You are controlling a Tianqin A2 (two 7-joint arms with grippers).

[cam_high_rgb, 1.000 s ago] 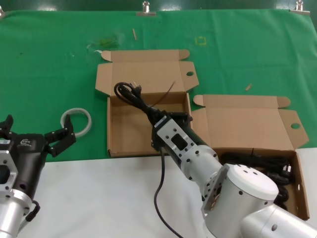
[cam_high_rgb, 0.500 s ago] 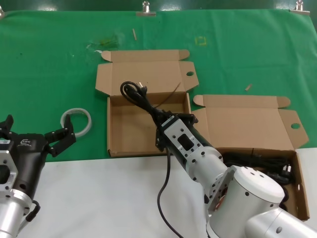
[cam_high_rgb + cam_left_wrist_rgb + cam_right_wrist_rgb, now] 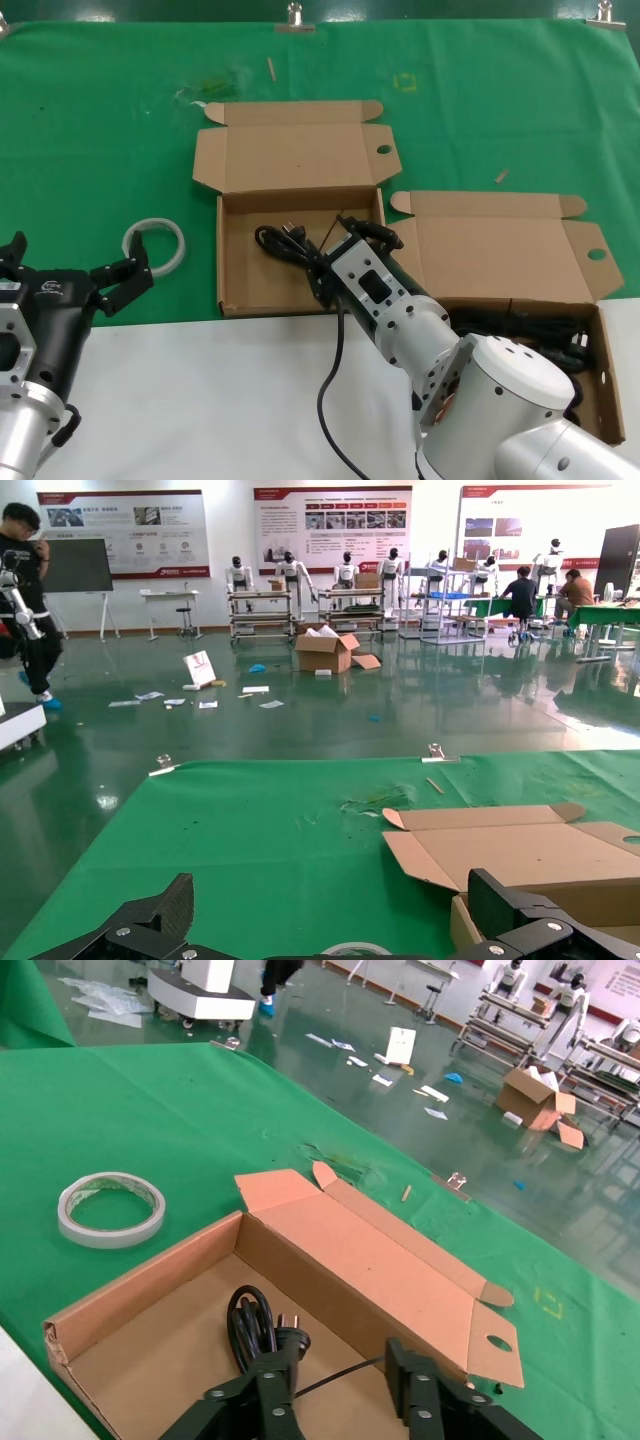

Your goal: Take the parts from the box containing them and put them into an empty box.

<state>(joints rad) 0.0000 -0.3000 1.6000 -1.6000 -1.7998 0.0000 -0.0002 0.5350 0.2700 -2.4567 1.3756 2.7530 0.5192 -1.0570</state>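
Head view: right hand [image 3: 340,240] (fingers parted) over cord [image 3: 285,243].

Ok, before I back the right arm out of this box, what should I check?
1. Cord inside the empty box: ok, its coil lies on the floor.
2. Right gripper let go: ok, jaws spread, only a thin strand between them.
3. Trailing cable under the right arm, outside the box: cannot tell whether it belongs to this cord.
4. More parts in the source box: ok, black cords there.
5. Left gripper out of the way: ok, open, beside the tape ring.
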